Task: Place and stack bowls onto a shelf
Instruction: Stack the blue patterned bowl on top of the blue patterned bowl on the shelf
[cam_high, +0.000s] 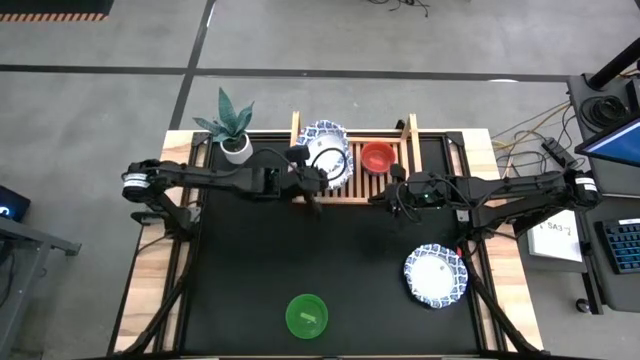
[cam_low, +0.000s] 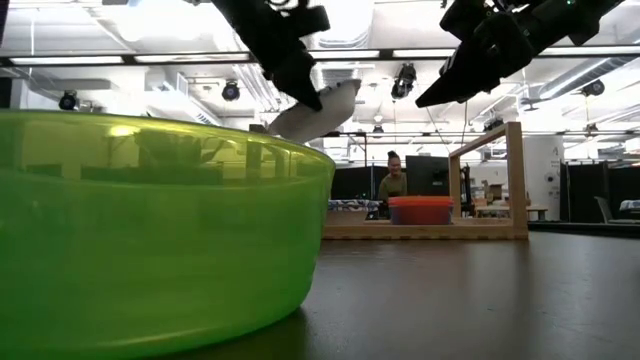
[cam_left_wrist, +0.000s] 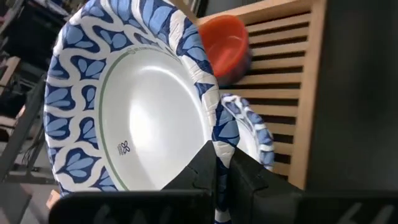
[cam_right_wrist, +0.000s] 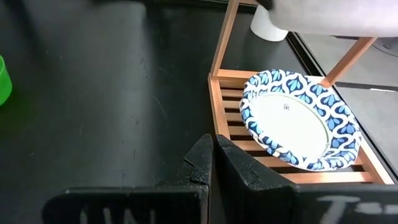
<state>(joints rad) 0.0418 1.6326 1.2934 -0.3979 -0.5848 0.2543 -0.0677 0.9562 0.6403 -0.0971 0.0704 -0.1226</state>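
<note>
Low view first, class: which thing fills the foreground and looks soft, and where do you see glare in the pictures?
Low view: the green bowl looms close and soft, ceiling lights glaring behind. Left wrist view: the held patterned bowl is sharp, the red bowl beyond slightly blurred.

White bowls (cam_high: 326, 150) rimmed in blue leaf-like swirls (thin green ring inside). Plain red bowl (cam_high: 377, 157), plain bright green bowl (cam_high: 306, 316). Light wooden slatted shelf (cam_high: 400, 180). Black mat (cam_high: 300, 250) over pale wood bench (cam_high: 150, 290). Dark pincers.
</note>
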